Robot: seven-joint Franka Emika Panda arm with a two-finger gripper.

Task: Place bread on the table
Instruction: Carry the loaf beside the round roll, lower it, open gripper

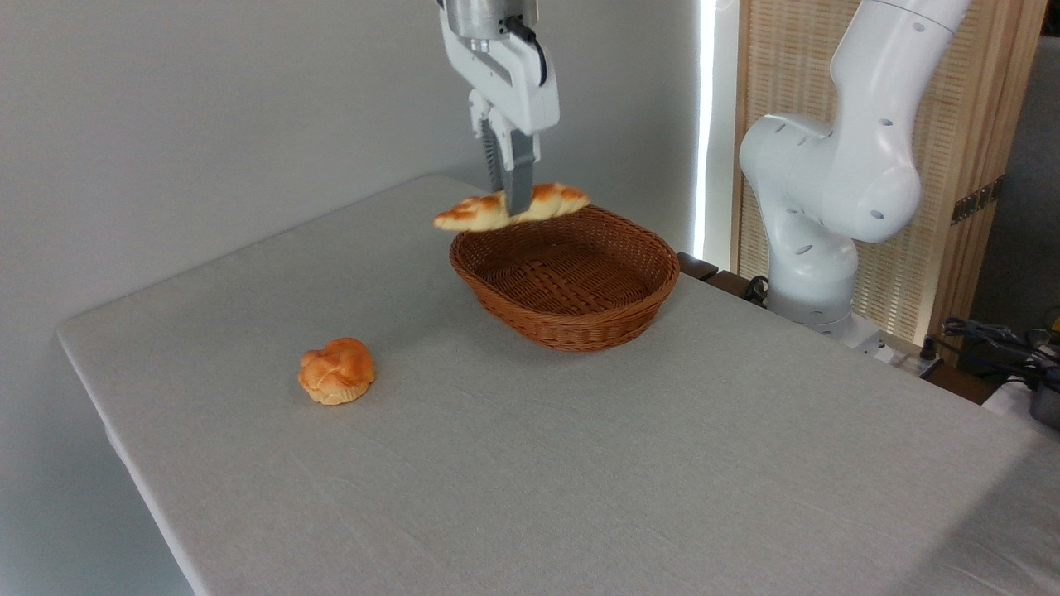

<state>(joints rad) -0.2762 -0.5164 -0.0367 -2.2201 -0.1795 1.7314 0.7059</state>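
Note:
The bread (476, 212), a long braided golden-orange loaf, hangs in the air above the far left rim of the wicker basket (566, 277). My gripper (515, 203) points straight down and is shut on the loaf's middle, so both tapered ends stick out to the sides. The table (580, 463) with its light grey cloth top lies below, well apart from the loaf.
A small round knotted bun (336, 370) lies on the table at the left. The basket holds nothing. The arm's white base (816, 207) stands behind the table's far right edge, with cables (994, 335) at the right.

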